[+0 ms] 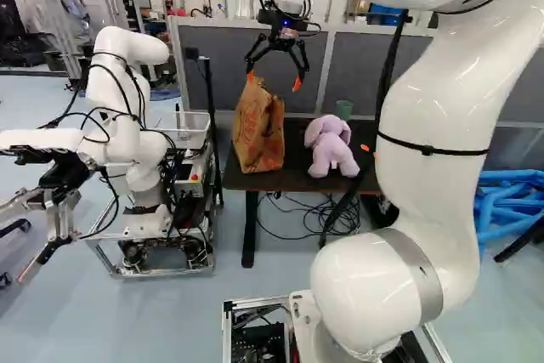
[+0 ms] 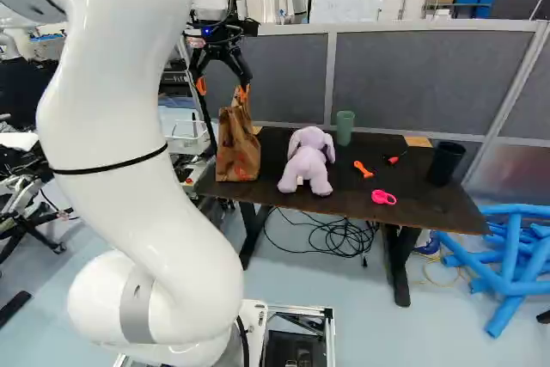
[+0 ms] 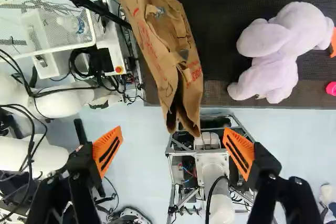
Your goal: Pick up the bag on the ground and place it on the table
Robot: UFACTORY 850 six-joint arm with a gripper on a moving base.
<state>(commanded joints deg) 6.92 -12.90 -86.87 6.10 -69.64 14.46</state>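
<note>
While the paper bag stands upright near one end of the worktop, the tool hangs above it, spread and holding nothing, though a fingertip catching the bag's raised top could topple it over the edge.

Creased, matt brown paper forms the bag; soft-looking plush cloth covers the toy. The table shows a matt, finely textured top, while the arm gleams smooth and glossy and the base frame is bare metal.
</note>
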